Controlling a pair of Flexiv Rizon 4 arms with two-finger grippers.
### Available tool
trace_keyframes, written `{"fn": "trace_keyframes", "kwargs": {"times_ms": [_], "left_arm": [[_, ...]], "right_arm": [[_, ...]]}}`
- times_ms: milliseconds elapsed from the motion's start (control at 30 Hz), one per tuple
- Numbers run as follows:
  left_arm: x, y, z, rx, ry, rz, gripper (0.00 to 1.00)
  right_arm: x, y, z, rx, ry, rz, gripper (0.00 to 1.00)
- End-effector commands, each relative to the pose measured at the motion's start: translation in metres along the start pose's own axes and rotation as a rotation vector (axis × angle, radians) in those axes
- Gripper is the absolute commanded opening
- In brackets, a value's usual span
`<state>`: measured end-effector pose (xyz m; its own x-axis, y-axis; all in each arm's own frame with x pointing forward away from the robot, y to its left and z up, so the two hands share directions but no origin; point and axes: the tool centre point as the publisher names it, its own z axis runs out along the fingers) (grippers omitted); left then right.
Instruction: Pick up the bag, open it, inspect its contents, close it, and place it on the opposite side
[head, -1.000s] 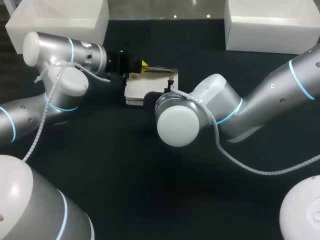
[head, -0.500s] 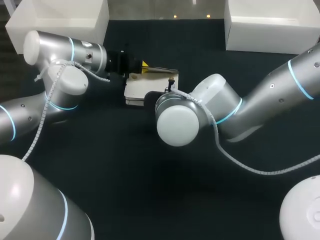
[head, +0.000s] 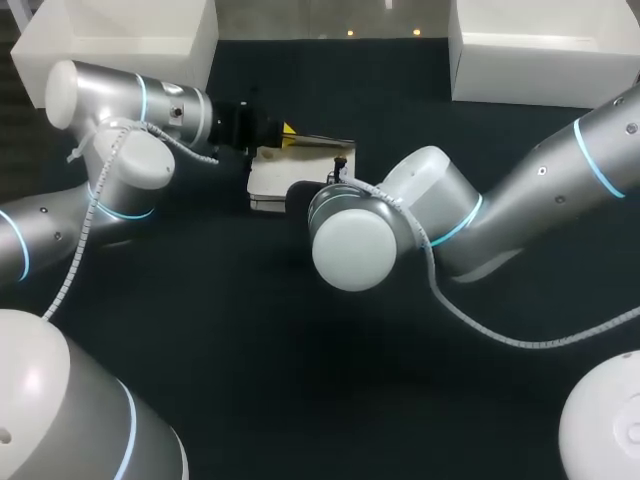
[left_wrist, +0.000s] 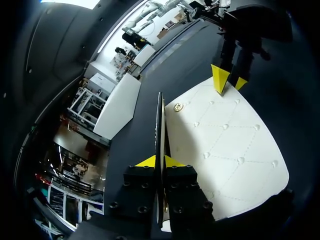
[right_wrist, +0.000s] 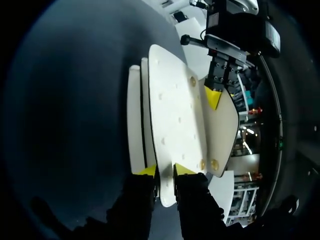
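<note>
A white quilted bag (head: 285, 172) lies on the dark table a little left of the middle. Its flap (left_wrist: 161, 125) stands up on edge, and my left gripper (left_wrist: 159, 161) is shut on that thin edge, coming in from the left (head: 288, 130). In the right wrist view my right gripper (right_wrist: 165, 170) has one yellow tip on each side of a white panel (right_wrist: 175, 115) of the bag, both pressed against it. In the head view the right arm's own wrist (head: 350, 235) hides its fingers. In the left wrist view the right gripper's yellow tips (left_wrist: 222, 80) show at the bag's far edge.
Two white bins stand at the back of the table, one at the left (head: 110, 40) and one at the right (head: 545, 60). Dark table surface (head: 300, 380) stretches in front of the bag.
The right arm's wrist has edged slightly toward the bag. The left arm and the raised flap have kept still.
</note>
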<state>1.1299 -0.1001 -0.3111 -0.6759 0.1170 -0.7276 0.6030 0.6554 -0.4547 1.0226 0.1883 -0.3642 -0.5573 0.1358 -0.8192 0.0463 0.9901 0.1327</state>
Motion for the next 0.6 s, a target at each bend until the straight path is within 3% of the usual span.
{"fn": "trace_keyframes", "kwargs": {"times_ms": [33,600], "left_arm": [[0.0,0.001,0.0,0.005,-0.002,0.002,0.0],[0.011,-0.004,-0.004,0.027,-0.052,0.125,0.0]], "right_arm": [[0.003,-0.002,0.002,-0.069,-0.122,0.0,0.0],[0.005,-0.005,0.002,-0.065,-0.126,0.015,0.0]]}}
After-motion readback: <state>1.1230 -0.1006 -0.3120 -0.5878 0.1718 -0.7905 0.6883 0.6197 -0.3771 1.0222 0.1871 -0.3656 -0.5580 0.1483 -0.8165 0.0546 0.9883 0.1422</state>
